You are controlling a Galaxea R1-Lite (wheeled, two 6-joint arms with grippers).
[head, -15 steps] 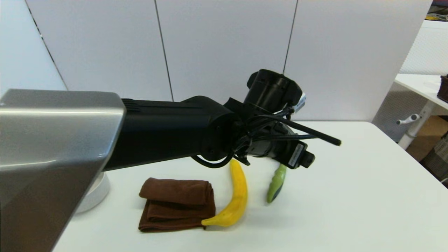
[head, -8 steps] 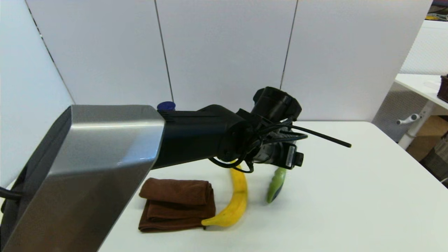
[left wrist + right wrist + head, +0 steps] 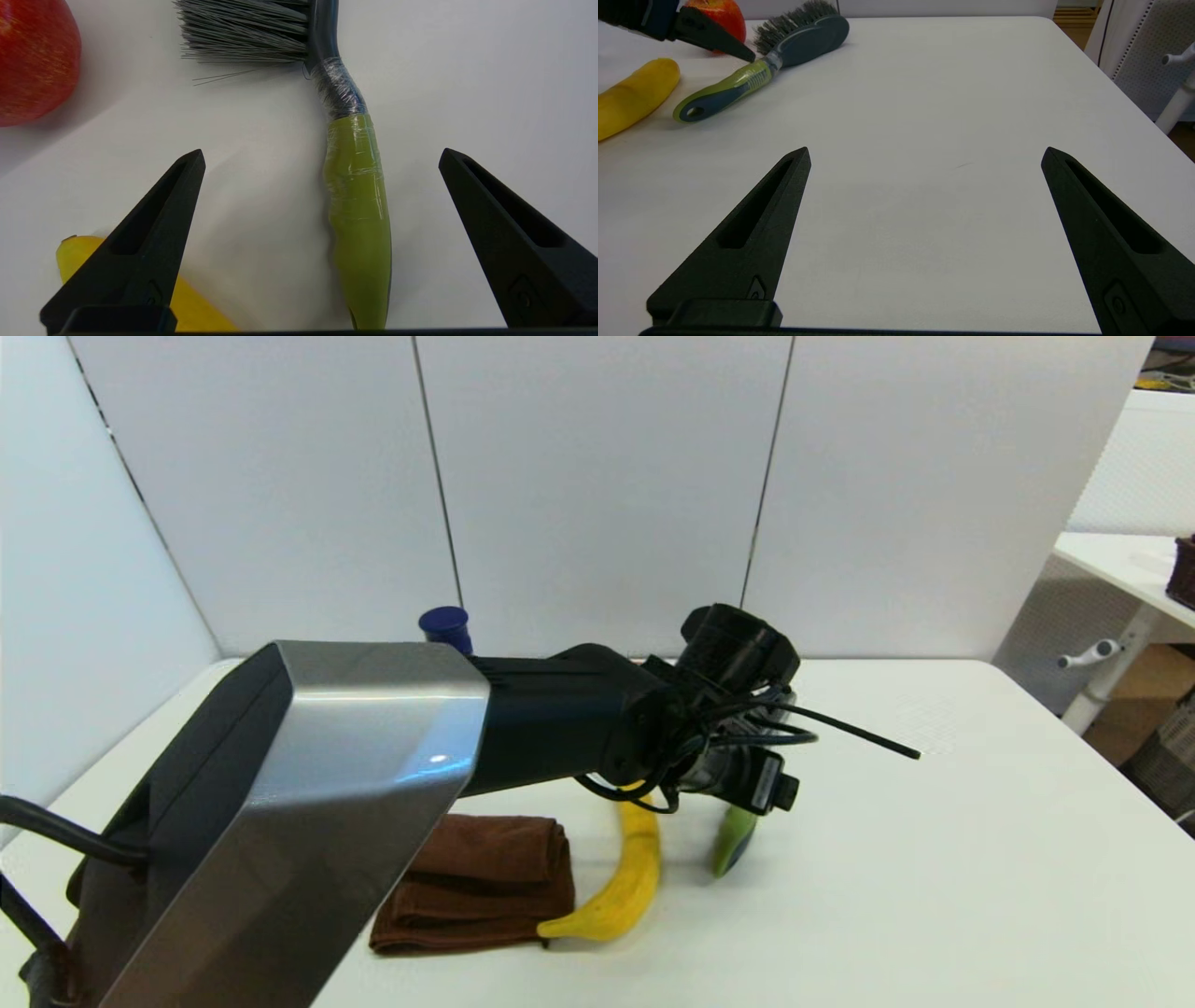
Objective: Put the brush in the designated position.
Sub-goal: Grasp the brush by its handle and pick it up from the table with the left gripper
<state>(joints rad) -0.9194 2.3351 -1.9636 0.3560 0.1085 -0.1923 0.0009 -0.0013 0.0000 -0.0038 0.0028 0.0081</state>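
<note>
The brush [image 3: 357,196] is lying flat on the white table [image 3: 934,859], green handle pointing back toward the robot and the dark bristle head away from it. There's clear wrap around the neck where the green meets the grey. The left end effector [image 3: 321,156] is right above the handle with its fingers [image 3: 154,233] spread wide, one on each side of it, not touching anything as far as I can see. From the head view the left arm covers most of the brush, only the handle tip [image 3: 735,835] pokes out under the wrist.

Just beside the brush on the robot's left is a banana [image 3: 627,882], roughly parallel to it, and its stem end touches a folded brown cloth [image 3: 485,887]. A red apple [image 3: 35,58] sits near the bristle end. A blue cap [image 3: 444,623] shows behind the arm.

The right end effector [image 3: 924,156] is well apart from all that over bare table, also spread open, holding nothing.
</note>
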